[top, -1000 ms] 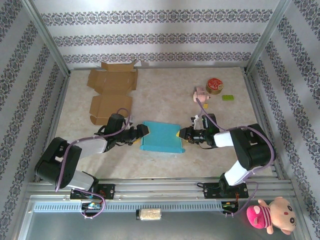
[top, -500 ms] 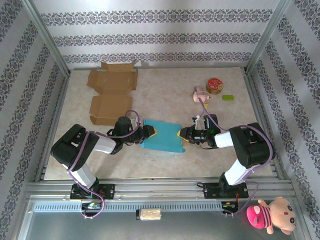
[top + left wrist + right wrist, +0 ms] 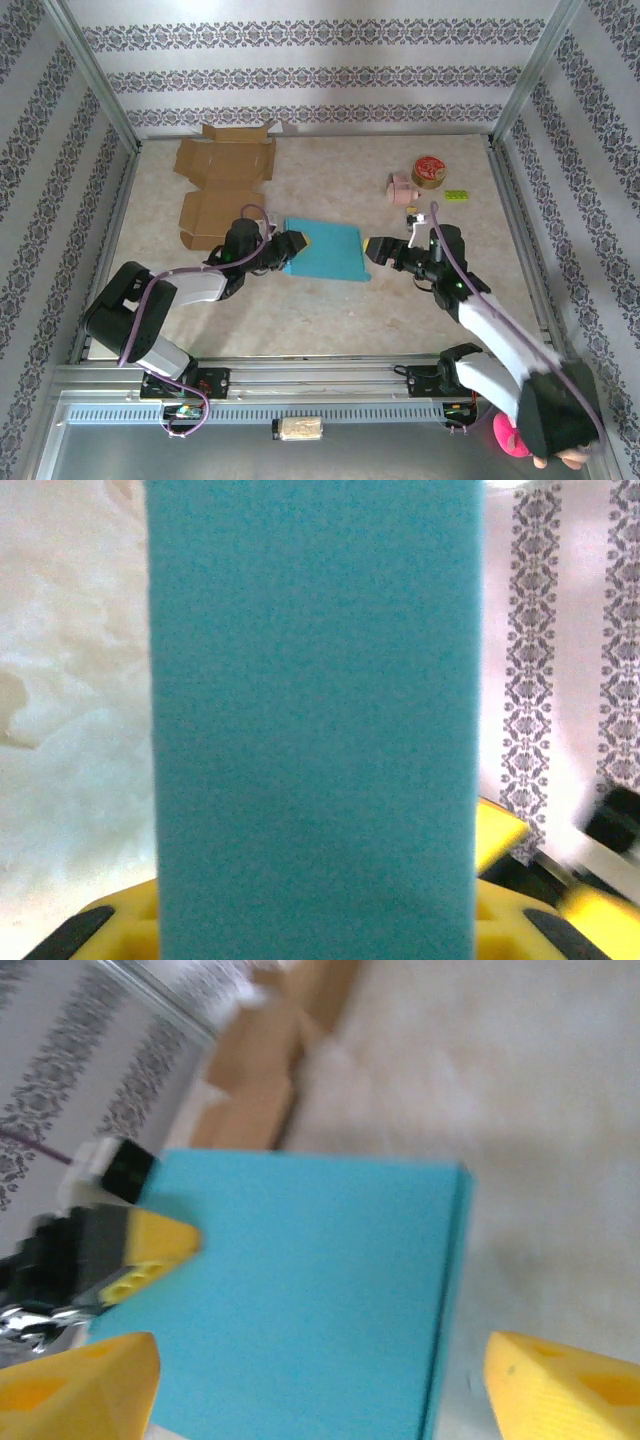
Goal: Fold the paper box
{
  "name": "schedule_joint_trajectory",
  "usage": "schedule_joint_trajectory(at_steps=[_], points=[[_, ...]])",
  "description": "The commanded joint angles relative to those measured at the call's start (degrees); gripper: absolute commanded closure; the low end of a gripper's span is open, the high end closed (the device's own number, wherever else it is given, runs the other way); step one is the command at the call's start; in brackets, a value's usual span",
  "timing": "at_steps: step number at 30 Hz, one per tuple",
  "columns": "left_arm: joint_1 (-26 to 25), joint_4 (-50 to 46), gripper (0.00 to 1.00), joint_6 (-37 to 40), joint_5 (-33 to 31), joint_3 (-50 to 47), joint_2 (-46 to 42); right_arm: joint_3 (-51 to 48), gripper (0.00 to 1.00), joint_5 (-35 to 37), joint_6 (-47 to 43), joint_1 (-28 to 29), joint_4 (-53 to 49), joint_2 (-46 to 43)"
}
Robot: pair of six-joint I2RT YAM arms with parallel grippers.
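the box (image 3: 325, 252) is held up off the table just right of the cardboard (image 3: 222, 215). the left gripper (image 3: 292, 250) is clamping its cardboard-side edge. the right gripper (image 3: 378, 250) is hanging released beside the opposite edge. likely step: securing the box. next, the right is needing a flap to pinch.

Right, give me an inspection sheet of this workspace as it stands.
Surface: beige marbled table, no spills seen.
Job's things: blue paper box held up over mid-table.
Clutter: flattened cardboard boxes at far left; pink toy, round tin and green block at far right.
Grippers: left gripper shut on the box's left edge; right gripper open beside its right edge, not gripping.
Cables: purple cables run along both arms, none on the box.
Surroundings: patterned walls and metal frame; pink plush by the front rail.
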Motion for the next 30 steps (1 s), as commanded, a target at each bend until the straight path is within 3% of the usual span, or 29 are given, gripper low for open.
schedule_joint_trajectory(at_steps=[1, 3, 6, 10, 14, 18, 22, 25, 30], points=[[2.2, -9.1, 0.81, 0.8, -2.3, 3.6, -1.8, -1.7, 0.13, 14.6, -24.0, 10.0, 0.8, -9.8], [3.4, -10.6, 0.81, 0.6, -2.0, 4.7, -1.9, -4.1, 0.10, 18.1, -42.3, 18.6, 4.5, -12.9], [4.4, -10.0, 0.81, -0.9, -1.9, 5.6, -1.9, -3.9, 0.02, 24.1, -65.2, 29.6, 5.5, -9.7], [4.4, -10.3, 0.81, -1.6, -2.3, 6.1, -2.8, -1.7, 0.02, 30.9, -77.3, 32.1, 11.6, 2.9], [4.5, -12.0, 0.81, -1.7, -3.5, 6.1, -4.6, 2.1, 0.02, 33.4, -84.2, 32.1, 17.3, 15.4], [4.5, -13.7, 0.81, -1.5, -4.2, 6.5, -6.2, 5.4, 0.02, 33.7, -84.6, 30.8, 25.1, 26.1], [4.6, -13.4, 0.81, -3.5, -3.9, 6.4, -6.4, 7.6, 0.03, 40.3, -88.1, 30.0, 39.9, 38.0], [4.6, -11.3, 0.81, -5.7, -3.2, 6.0, -6.0, 9.9, 0.10, 43.2, -89.2, 29.1, 49.0, 45.5], [4.6, -9.6, 0.80, -7.3, -2.6, 6.3, -5.5, 10.9, 0.33, 41.4, -87.9, 28.2, 53.0, 49.6]])
